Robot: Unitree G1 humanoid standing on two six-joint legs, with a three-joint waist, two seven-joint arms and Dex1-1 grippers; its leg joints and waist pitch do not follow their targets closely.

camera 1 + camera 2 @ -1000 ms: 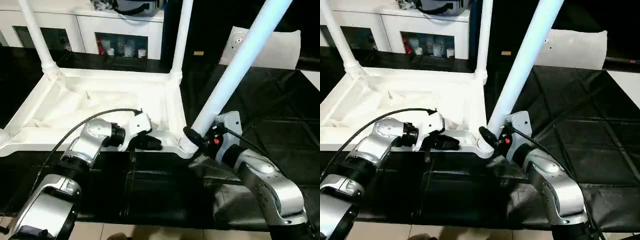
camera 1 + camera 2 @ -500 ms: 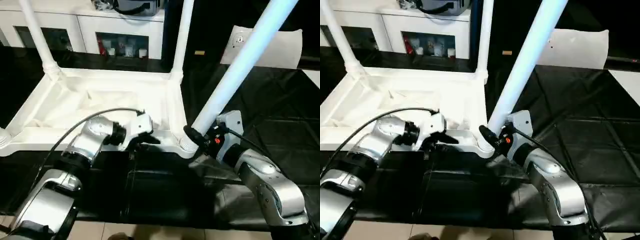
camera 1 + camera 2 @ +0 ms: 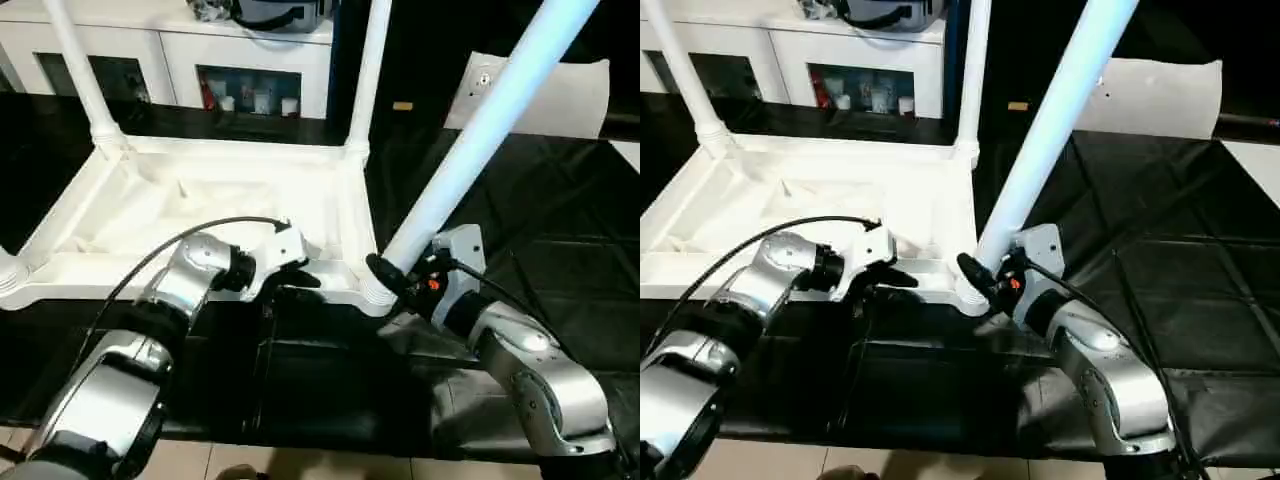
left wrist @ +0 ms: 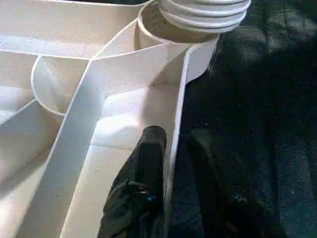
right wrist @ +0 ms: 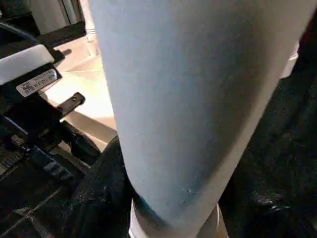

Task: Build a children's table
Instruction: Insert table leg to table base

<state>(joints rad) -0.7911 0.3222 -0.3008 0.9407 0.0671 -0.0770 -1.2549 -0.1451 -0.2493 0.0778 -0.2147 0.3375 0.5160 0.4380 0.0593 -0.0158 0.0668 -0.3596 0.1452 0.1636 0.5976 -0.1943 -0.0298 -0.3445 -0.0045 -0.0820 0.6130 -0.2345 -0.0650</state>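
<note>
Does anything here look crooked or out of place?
Yes. The long white tapered leg held by the right gripper leans well over at the near corner socket, while the two far white legs stand upright in the white ribbed plastic tabletop.

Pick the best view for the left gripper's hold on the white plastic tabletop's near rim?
Left wrist view: the left gripper has black fingers either side of the white plastic tabletop's rim. Head views show it side-on, gap unclear.
</note>
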